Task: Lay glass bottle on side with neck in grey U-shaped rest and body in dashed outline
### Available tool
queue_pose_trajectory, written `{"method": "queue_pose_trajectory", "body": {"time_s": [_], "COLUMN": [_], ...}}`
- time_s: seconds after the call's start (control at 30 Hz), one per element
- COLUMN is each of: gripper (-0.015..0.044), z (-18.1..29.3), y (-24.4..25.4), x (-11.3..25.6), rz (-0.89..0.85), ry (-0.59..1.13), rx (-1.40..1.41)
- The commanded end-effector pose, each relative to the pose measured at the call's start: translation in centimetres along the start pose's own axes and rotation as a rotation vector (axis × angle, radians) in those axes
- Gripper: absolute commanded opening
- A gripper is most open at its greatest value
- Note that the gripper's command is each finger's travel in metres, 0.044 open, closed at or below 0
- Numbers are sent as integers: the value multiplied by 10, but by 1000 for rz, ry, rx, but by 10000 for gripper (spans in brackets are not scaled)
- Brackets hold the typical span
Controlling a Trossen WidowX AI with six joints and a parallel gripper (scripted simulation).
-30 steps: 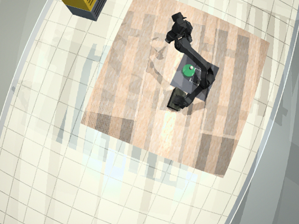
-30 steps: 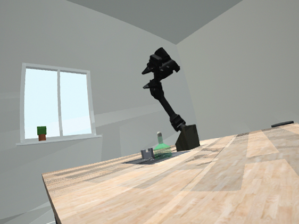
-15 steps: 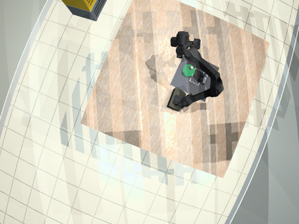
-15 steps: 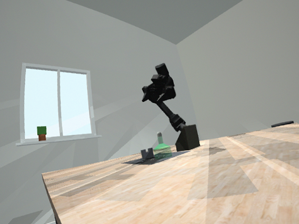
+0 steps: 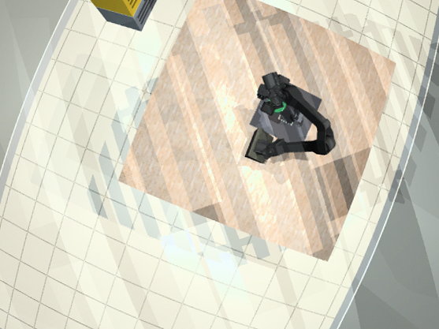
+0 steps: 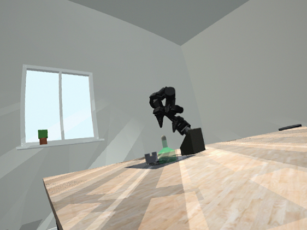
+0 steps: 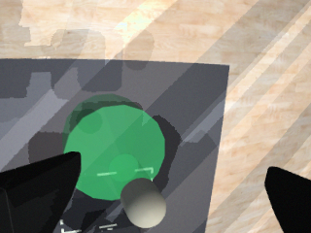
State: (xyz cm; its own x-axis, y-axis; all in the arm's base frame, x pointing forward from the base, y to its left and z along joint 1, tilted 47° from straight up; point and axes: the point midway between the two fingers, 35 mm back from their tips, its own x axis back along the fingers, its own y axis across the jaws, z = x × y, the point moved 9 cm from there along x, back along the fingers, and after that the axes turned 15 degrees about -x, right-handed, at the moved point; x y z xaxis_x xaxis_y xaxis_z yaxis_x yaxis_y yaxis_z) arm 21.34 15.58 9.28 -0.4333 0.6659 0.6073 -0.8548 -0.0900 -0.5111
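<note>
One end effector, spread wide open, holding nothing, above the upright glass bottle.

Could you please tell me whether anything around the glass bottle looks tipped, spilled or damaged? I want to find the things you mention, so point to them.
Nothing stands out. The green bottle [image 5: 280, 109] [image 6: 167, 155] [image 7: 114, 146] stands upright on the dark mat [image 5: 315, 101] [image 6: 154, 166] [image 7: 199, 92], beside the grey rest [image 6: 151, 158], with no visible crack or spill. The open gripper [image 7: 175, 170] hangs above it.

Wooden table: dark mat, arm's base on top.
</note>
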Motion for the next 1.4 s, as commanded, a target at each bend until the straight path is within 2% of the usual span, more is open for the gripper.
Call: {"method": "queue_pose_trajectory", "body": {"time_s": [0.0,0.13,0.2,1.37], "gripper": [440,440,440,440], "z": [-2,-7,-8,35], "y": [-9,-30,-34,-45], "x": [-10,-37,-43,-43], "rz": [-97,-334,-384,-384], "ry": [26,91,104,106], "rx": [17,18,16,17]}}
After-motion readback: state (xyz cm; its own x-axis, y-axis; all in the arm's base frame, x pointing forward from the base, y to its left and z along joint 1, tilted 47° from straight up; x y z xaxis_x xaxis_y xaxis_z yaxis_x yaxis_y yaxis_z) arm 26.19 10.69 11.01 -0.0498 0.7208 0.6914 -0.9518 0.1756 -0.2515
